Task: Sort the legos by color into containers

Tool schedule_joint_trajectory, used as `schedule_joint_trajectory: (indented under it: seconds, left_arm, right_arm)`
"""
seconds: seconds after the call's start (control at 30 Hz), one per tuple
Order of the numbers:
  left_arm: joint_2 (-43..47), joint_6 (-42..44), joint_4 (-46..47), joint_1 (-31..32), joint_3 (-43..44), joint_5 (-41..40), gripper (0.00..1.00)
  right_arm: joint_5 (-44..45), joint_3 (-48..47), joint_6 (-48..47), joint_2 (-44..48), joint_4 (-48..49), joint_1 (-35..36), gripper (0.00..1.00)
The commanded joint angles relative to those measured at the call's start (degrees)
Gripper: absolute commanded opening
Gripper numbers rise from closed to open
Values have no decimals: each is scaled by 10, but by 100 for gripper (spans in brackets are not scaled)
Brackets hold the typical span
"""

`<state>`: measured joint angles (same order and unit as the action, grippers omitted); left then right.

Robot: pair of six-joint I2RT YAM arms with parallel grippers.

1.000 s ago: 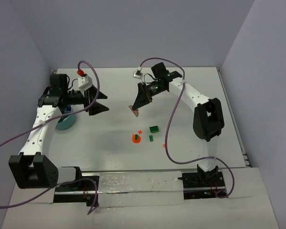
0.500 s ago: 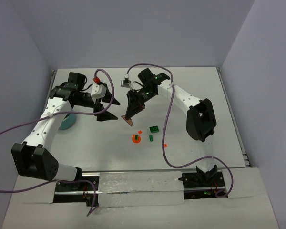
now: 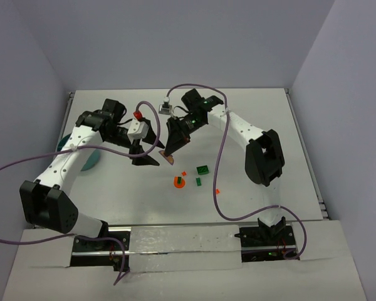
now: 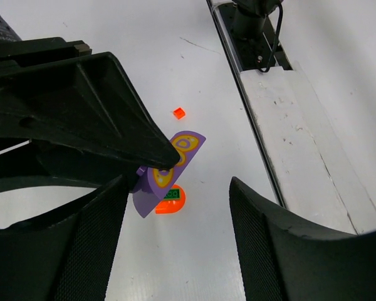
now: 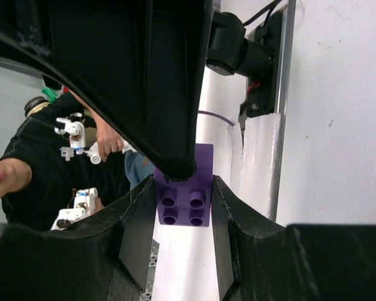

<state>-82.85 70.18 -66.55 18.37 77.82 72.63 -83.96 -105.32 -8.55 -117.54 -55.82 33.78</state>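
Pinching a purple lego (image 5: 185,188) between its fingers, the right claw (image 3: 171,150) is held over the middle of the bench (image 3: 269,113). Four studs are seen on the lego in the right wrist view, with a finger pressed against each side. In the left wrist view, yellow-orange markings are shown on its flat face, and its middle is gripped by the black tips of the right claw.

The left claw (image 3: 145,155) is spread wide with nothing between its fingers (image 4: 81,251). It is placed just beside the right claw and is turned toward the purple lego.

On the bench nearer the arm bases, a round orange lego (image 3: 179,182) is seen with a small green bit on top. A dark green lego (image 3: 203,169) lies near it, with a smaller green piece (image 3: 198,182) between them. Two tiny orange bits (image 3: 183,172) (image 3: 217,190) are scattered close by.

The teal bowl (image 3: 86,164) sits at the left side of the bench, partly hidden by the left arm and well apart from the loose legos. Its compartments cannot be made out.
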Motion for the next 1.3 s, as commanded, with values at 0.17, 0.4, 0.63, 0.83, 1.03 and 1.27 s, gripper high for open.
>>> schedule_joint_trajectory:
  seconds: [0.17, 0.4, 0.63, 0.83, 1.03, 1.27]
  left_arm:
    - [-1, 30, -5, 20, 17, -3, 51]
    - [-1, -13, 28, 22, 16, -11, 17]
    - [31, -72, 57, 16, -10, -48, 0]
    - [53, -67, 33, -23, -20, -56, 0]
    - [70, -36, -14, -101, -18, -108, 0]
    - [75, 45, -1, -228, 33, -285, 0]
  right_arm:
    - [-90, -5, 26, 22, 27, 8, 0]
    - [-91, 0, 37, 30, 39, 9, 0]
    - [-91, 6, 62, 39, 55, 11, 6]
    - [-90, 25, 110, 37, 87, 8, 73]
    - [-89, 29, 95, 45, 85, -11, 89]
    - [65, 41, 113, 52, 97, -53, 90]
